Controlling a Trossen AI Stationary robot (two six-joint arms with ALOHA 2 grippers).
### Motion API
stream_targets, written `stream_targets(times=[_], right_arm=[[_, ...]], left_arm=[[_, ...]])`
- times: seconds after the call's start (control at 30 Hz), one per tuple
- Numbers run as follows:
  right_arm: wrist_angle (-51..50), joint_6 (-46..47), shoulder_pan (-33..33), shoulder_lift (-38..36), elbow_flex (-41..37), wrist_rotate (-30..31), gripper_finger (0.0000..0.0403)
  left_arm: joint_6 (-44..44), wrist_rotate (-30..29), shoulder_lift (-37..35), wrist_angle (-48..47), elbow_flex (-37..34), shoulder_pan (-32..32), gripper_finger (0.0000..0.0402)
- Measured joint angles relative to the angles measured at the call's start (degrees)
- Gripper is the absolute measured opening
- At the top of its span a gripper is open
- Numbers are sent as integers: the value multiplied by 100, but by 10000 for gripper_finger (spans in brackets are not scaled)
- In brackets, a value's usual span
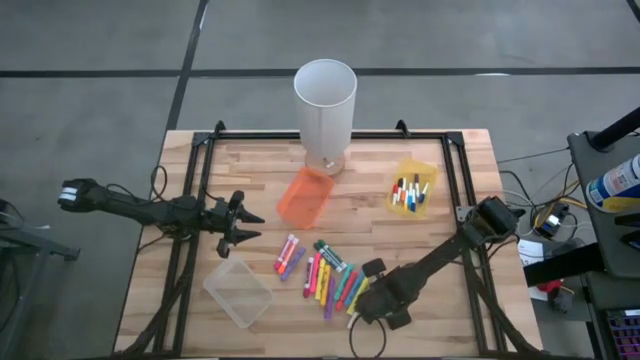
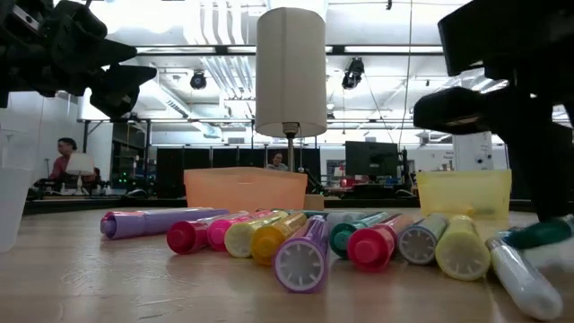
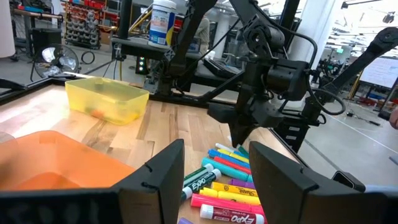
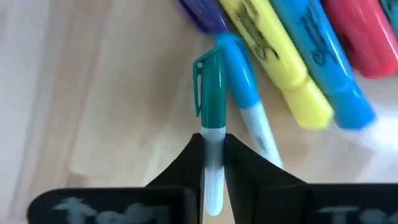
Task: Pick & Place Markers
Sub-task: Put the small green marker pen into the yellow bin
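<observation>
Markers, short capped plastic pens in many colours, lie heaped (image 1: 325, 275) on the wooden tabletop (image 1: 450, 220); the right pincer (image 4: 213, 163) pinches the white barrel of a teal-capped marker (image 4: 211, 99) at the heap's edge. Lift it straight up, I judge, so the blue-capped marker (image 4: 244, 87) touching it stays put. The left pincer (image 3: 214, 171) hangs spread near the translucent orange plastic bin (image 1: 303, 197).

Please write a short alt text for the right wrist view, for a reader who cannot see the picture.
The right pincer is shut on a white marker with a teal cap, pinching its barrel just above the wooden table. Beside it lie a light blue marker, a yellow one, a blue one, and parts of a red and a purple one.
</observation>
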Motion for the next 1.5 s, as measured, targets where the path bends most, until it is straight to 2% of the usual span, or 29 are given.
stream_targets(times=[0.43, 0.7, 1.23, 1.5], right_arm=[[-920, -115, -130, -7, 518, 178, 38], [-1528, -84, -233, -177, 726, 573, 38], [-2077, 728, -688, -1794, 621, 1694, 38], [-2186, 1600, -1167, -2739, 232, 2217, 38]], left_arm=[[-1, 2, 0, -2, 1, -1, 174], [1, 2, 0, 0, 1, 0, 174], [0, 2, -2, -1, 1, -1, 174], [0, 1, -2, -2, 0, 0, 174]])
